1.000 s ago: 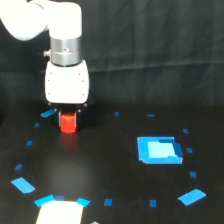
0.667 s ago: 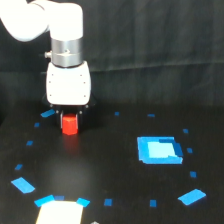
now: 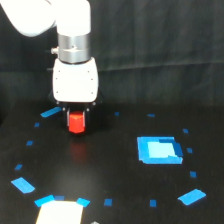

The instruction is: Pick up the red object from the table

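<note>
One white arm (image 3: pixel 60 20) reaches down from the upper left of the exterior view, ending in a silver wrist ring (image 3: pixel 74 48) and a boxy white hand body, and there is a single hand (image 3: pixel 76 119) beneath it. One red object (image 3: pixel 76 123) sits directly under that body, between the short dark fingers (image 3: pixel 84 114), with its upper part tucked up against the underside of the hand. The jaws stand narrow, close on either side of the red object and apparently gripping it, though the blur leaves it unclear whether its base touches the table (image 3: pixel 110 170) or hangs just above it. The black table carries one larger bright blue rectangular patch (image 3: pixel 158 150) to the right of the hand and well apart from it, with a paler square at its centre. Around the surface lie roughly a dozen or more small blue tape marks, among them a slanted strip (image 3: pixel 50 112) just left of the hand, a larger piece (image 3: pixel 23 185) at the near left and another (image 3: pixel 192 196) at the near right. One pale, whitish rectangle (image 3: pixel 59 212) sits at the near edge, with blue tape at its corners. A dark curtain (image 3: pixel 160 55) fills the far background.
</note>
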